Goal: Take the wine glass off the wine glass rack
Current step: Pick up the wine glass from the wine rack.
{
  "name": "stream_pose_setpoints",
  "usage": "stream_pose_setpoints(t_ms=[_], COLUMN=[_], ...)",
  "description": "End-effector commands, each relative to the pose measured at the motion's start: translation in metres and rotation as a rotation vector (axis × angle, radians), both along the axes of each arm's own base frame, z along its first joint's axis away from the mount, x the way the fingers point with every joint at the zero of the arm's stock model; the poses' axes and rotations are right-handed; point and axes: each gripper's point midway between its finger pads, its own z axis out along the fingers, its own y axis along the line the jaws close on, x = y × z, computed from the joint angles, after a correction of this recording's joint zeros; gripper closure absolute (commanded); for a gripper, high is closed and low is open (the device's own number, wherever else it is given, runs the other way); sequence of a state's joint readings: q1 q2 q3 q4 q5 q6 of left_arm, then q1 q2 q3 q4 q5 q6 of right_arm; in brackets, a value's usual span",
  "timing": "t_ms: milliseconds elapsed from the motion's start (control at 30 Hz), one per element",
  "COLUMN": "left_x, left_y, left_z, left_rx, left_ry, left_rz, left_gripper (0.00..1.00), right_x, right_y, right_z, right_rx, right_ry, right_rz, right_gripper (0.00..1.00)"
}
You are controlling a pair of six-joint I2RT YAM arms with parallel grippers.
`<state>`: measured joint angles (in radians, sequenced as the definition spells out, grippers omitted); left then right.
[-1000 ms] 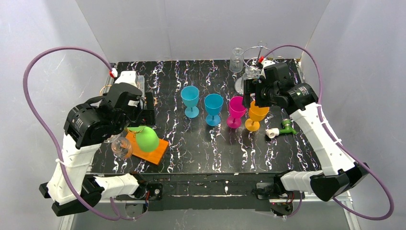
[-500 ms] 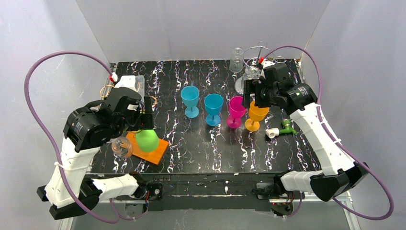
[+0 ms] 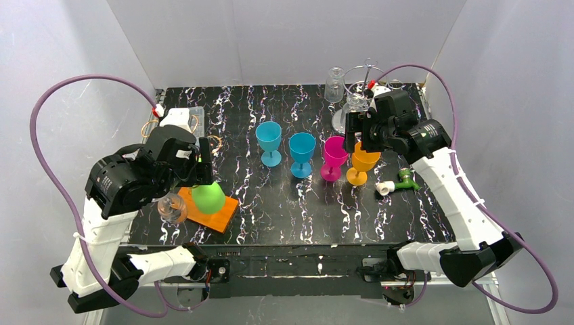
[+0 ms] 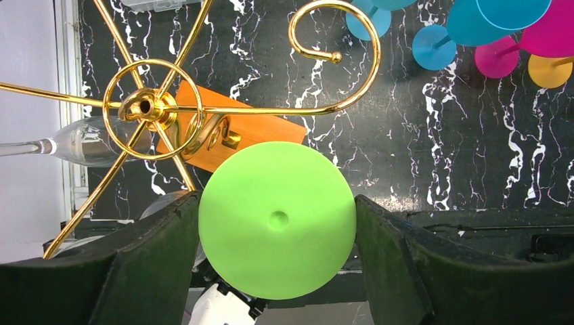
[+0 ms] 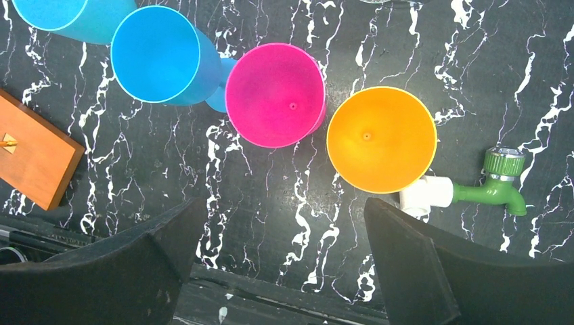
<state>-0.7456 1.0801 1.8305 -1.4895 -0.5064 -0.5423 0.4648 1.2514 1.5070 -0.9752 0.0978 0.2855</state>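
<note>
A gold wire wine glass rack (image 4: 145, 107) on an orange wooden base (image 3: 220, 217) stands at the table's left. A green wine glass (image 3: 208, 196) hangs upside down from it, its round foot (image 4: 277, 227) facing the left wrist camera. My left gripper (image 4: 276, 203) reaches down over that foot, one finger pressed against each side of its rim. A clear wine glass (image 4: 84, 141) hangs on another arm of the rack. My right gripper (image 5: 283, 210) hovers open over bare table, near the pink glass (image 5: 274, 93) and the orange glass (image 5: 380, 137).
Two blue glasses (image 3: 269, 139) (image 3: 302, 150), the pink glass (image 3: 334, 152) and the orange glass (image 3: 363, 161) stand in a row mid-table. A green and white tap (image 3: 399, 181) lies right of them. A silver wire rack with clear glasses (image 3: 352, 95) stands back right.
My left gripper has shifted slightly left over the green glass's foot and its jaws have narrowed onto it. The right arm has barely moved.
</note>
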Motion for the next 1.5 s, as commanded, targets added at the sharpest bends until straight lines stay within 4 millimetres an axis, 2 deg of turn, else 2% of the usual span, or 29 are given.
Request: stream_pose_setpoints(t_ms=[0,433,1067,1233,1467], left_x=[-0.031,-0.041,-0.057,-0.051,-0.033], left_y=[0.026,0.022,0.036,0.046,0.051], left_z=[-0.011,-0.008,-0.008,-0.007,0.002], left_rx=[0.113,0.073,0.038,0.066,0.141], left_ry=[0.118,0.119,0.079,0.050,0.018], left_rz=[-0.028,-0.098,-0.109,-0.043,0.027], left_gripper=[0.39,0.42,0.43,0.44,0.44], right_x=[0.002,0.002,0.003,0.002,0.001], right_y=[-0.001,-0.001,0.003,0.003,0.001], right_z=[0.007,0.005,-0.003,-0.002,0.000], right_rx=[0.020,0.015,0.025,0.028,0.028], right_ry=[-0.037,-0.029,-0.004,-0.003,-0.008], right_rz=[-0.010,-0.013,-0.013,-0.017,-0.024], right_gripper=[0.03,0.03,0.02,0.02,0.02])
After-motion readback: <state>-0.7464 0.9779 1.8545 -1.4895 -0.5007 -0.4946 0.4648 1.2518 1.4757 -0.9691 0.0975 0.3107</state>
